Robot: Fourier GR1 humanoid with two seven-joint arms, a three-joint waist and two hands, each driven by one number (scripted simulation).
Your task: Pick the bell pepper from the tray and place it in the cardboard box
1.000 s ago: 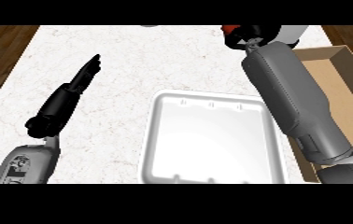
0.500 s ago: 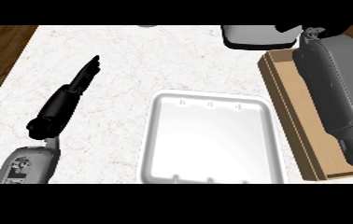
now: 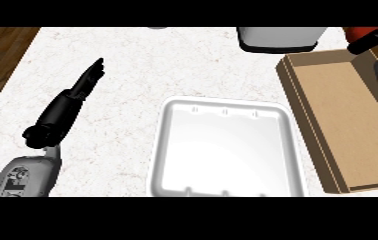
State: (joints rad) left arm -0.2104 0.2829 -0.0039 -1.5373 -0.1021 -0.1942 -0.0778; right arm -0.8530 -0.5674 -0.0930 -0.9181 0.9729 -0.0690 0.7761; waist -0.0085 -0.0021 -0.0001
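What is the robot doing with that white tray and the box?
The white foam tray holds nothing now. The robot's right hand shows only at the view's right edge, above the open brown cardboard box, with something red beside it, probably the bell pepper. The black left hand rests open on the speckled white counter.

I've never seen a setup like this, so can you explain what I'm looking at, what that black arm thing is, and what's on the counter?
This one view looks down from the robot's head at a kitchen counter. The black shape on the left is the left robot hand, fingers straight, resting, holding nothing. In the middle lies a white tray with nothing in it. A cardboard box stands on the right. Above it, at the edge, a red thing, probably the bell pepper, shows beside a dark bit, likely the right robot hand.
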